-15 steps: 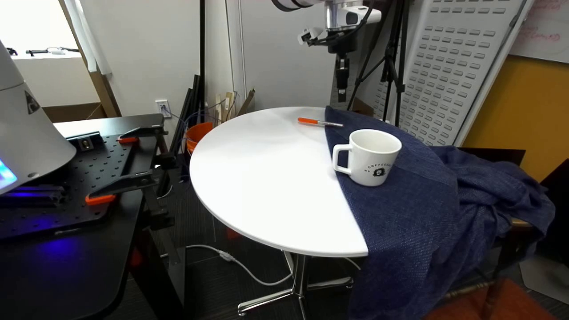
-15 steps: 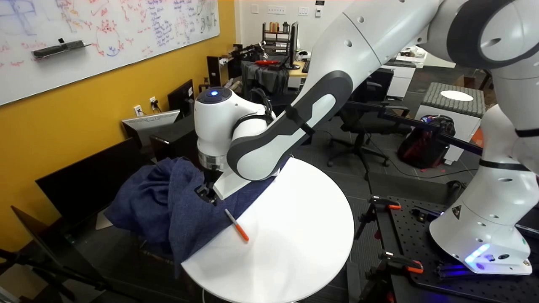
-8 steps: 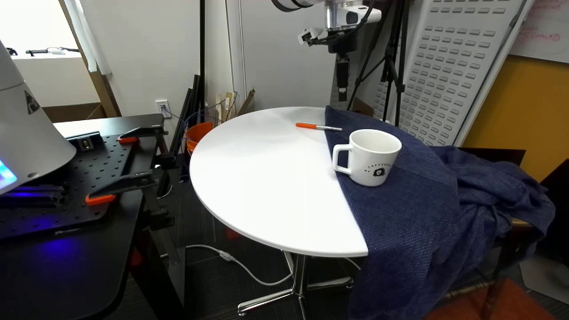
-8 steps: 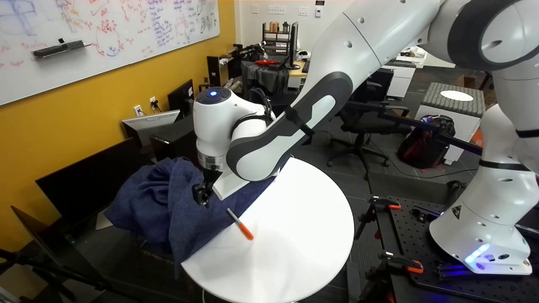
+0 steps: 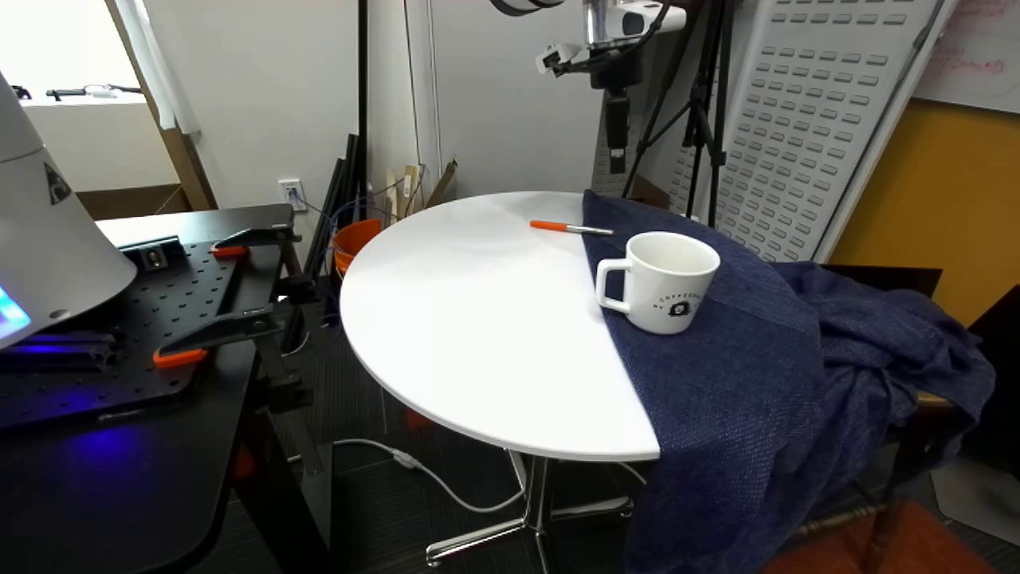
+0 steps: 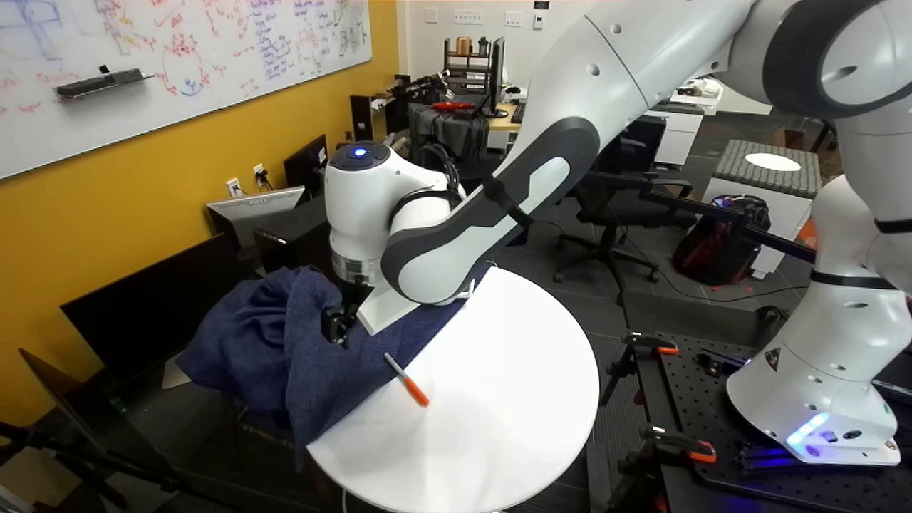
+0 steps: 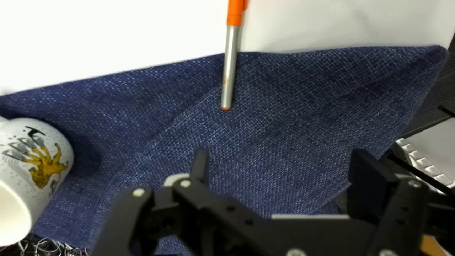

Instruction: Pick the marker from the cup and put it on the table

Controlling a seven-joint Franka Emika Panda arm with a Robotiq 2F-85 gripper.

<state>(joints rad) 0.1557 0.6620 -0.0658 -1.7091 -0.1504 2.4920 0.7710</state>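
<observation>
Gripper [image 7: 279, 167] is seen low in the wrist view, over the blue cloth [image 7: 284, 124]; fingers are spread wide apart, just cloth framed between them. Mug [image 7: 33, 174] is cut by the frame at lower left; its white side is printed in yellow and black. Marker [image 7: 231, 53] is laid at top center, across the cloth's edge: cap end is supported by the white tabletop [image 7: 106, 32], barrel mostly by the cloth. Cap is bright orange with a clip, cropped by the top of frame; barrel is slim and silver-grey, ended by a thin orange band. In an exterior view the mug is stood upright on the cloth, right of center, handle turned left; marker is seen behind it, apart. Farther back, upper right: a black tripod [image 5: 717, 119] and slotted grey panel [image 5: 829, 119] are seen.
</observation>
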